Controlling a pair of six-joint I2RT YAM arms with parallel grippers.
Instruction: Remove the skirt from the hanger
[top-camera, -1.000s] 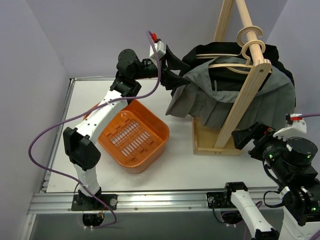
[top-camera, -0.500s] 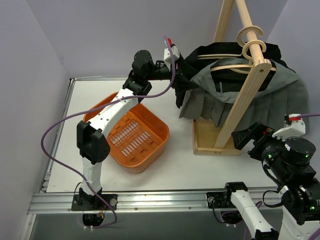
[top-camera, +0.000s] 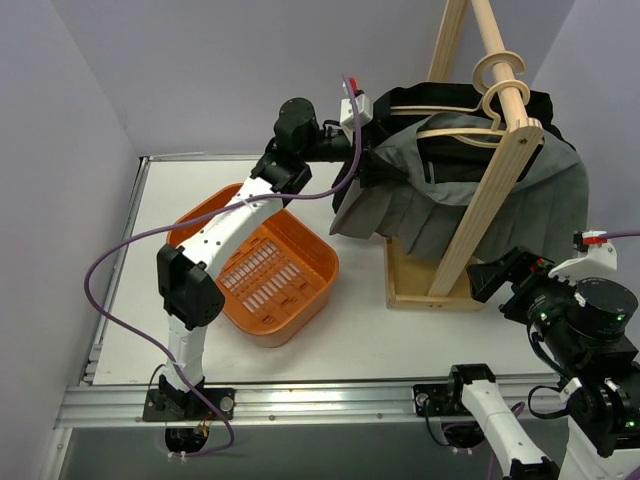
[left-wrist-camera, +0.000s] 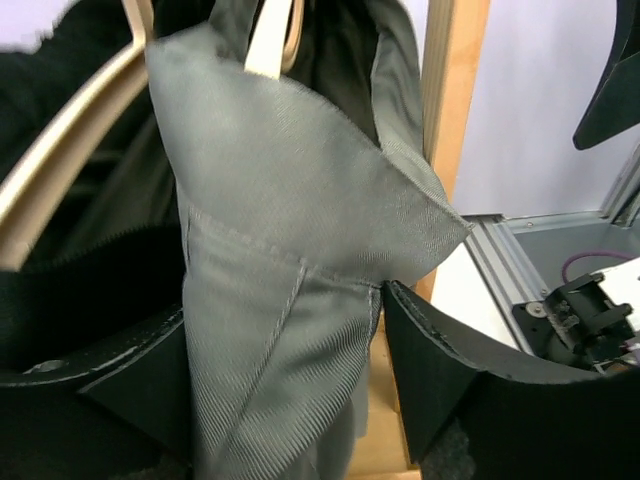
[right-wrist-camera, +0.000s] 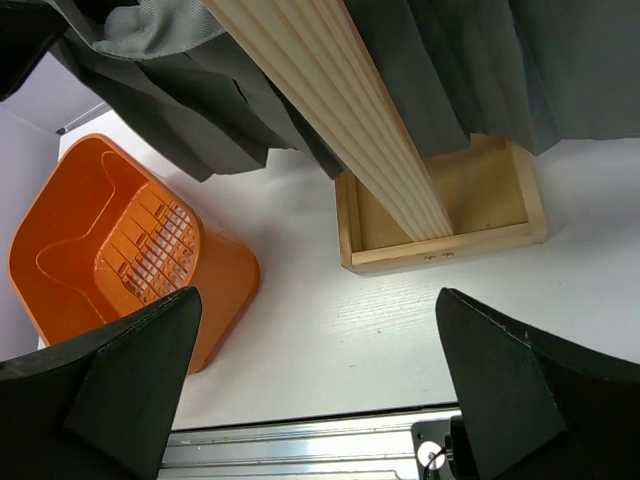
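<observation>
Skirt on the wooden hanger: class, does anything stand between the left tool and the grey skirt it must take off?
Nothing visible does. In the left wrist view the grey skirt hangs directly inside the open left tool, with no other object in front of it. The wooden hanger pokes out above the fabric.

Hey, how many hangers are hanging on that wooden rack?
2: the farther hanger under the black garment, the nearer hanger carrying the grey skirt. More may be hidden.
</observation>
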